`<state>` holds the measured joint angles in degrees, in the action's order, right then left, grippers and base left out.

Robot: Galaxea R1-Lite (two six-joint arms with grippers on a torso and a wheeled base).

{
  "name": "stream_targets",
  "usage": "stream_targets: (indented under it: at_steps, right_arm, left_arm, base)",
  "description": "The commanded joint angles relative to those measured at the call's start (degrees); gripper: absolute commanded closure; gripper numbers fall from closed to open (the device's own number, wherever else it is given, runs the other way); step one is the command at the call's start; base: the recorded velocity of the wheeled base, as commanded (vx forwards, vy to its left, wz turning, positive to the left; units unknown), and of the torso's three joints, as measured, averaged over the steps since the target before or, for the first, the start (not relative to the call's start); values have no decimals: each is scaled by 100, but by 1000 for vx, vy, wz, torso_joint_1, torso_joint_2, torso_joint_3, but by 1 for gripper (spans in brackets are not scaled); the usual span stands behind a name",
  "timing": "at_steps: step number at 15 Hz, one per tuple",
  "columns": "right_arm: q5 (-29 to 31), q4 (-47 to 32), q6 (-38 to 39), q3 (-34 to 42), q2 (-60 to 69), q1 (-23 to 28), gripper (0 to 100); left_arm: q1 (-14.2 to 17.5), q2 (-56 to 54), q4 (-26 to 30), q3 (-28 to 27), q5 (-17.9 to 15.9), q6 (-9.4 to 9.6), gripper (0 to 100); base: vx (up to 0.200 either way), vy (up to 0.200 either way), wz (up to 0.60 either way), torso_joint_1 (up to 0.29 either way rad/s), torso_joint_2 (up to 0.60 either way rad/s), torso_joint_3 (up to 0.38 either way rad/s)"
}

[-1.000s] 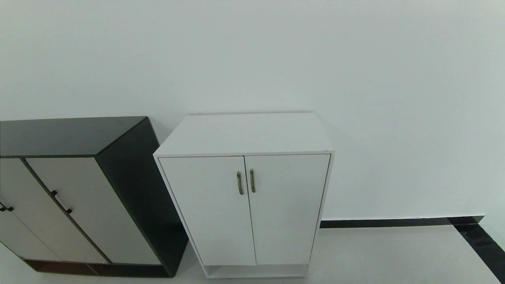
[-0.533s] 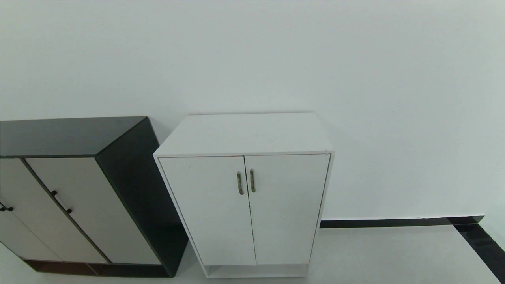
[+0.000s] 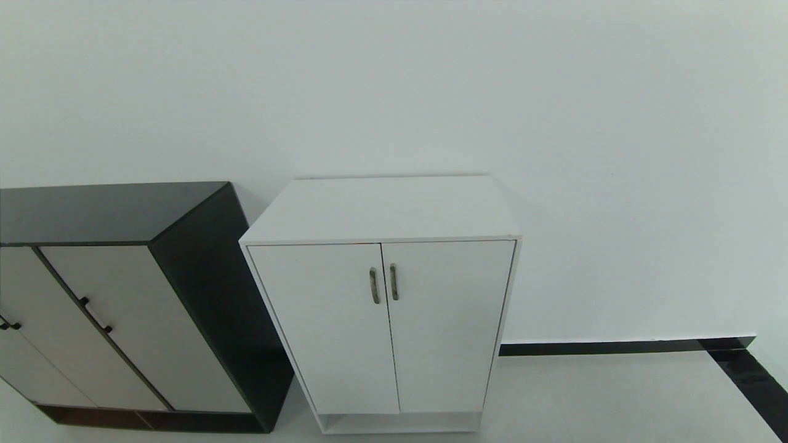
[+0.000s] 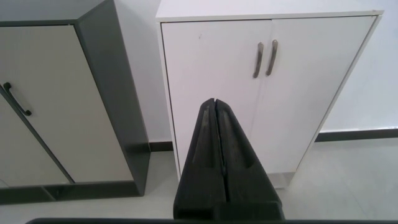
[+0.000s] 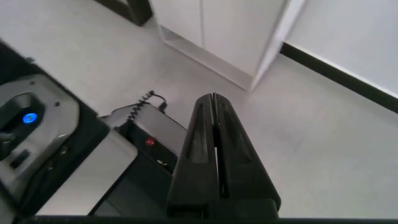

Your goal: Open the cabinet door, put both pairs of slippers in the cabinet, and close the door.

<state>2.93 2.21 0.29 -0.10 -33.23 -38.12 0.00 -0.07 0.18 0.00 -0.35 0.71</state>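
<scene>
The white cabinet (image 3: 381,209) stands at the far wall (image 3: 394,92), doors (image 3: 332,326) shut. Left fingers (image 4: 205,124), pressed together and empty, face it, well apart; right fingers (image 5: 202,124), likewise closed, hang above the floor (image 5: 323,143).

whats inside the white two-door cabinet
The white two-door cabinet has both doors shut, so its inside is hidden. Only the door fronts and two metal handles show.

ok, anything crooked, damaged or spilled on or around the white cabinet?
Nothing stands out. The white cabinet stands upright against the wall, with both doors shut and flush and the two handles upright side by side. The black cabinet beside it is shut too, and the floor shows no spill.
</scene>
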Motion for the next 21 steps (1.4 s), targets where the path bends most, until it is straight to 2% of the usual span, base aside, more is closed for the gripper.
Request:
stream_targets:
  at_steps: [1,5,6,9,10,15,16,17,19,20,21]
  right_arm:
    - [367,-10,-38,-17,-149,-29,100]
    - [797,-10,-47,-43,-105,-2,100]
    - [1035,-10,-126,-43,-96,59,100]
    - [1079,-10,-416,-52,-8,455,100]
    - [1079,-10,-451,-52,36,709,100]
    - [1061,-10,-583,-52,1047,2722,100]
    - [1061,-10,-583,-61,1302,2968,100]
    - [1026,-10,-583,-61,1574,3083,100]
    - [657,-1,-574,-52,2189,2977,100]
    - [15,17,-513,-17,2752,2696,100]
    - [-11,52,-469,1,2761,2661,100]
  left_arm:
    - [0,7,-1,0,0,0,100]
    - [0,7,-1,0,0,8,100]
    - [0,7,-1,0,0,8,100]
    - [0,7,-1,0,0,8,100]
    - [0,7,-1,0,0,8,100]
    - [0,7,-1,0,-9,8,100]
    - [0,7,-1,0,-9,17,100]
    - [0,7,-1,0,-9,17,100]
    - [0,7,-1,0,-9,17,100]
    - [0,7,-1,0,-9,17,100]
    - [0,7,-1,0,-9,17,100]
  base:
    - [0,0,0,0,0,0]
    - [0,0,0,0,0,0]
    - [0,0,0,0,0,0]
    - [0,0,0,0,0,0]
    - [0,0,0,0,0,0]
    - [0,0,0,0,0,0]
    - [0,0,0,0,0,0]
    - [0,0,0,0,0,0]
    - [0,0,0,0,0,0]
    - [0,0,0,0,0,0]
    - [0,0,0,0,0,0]
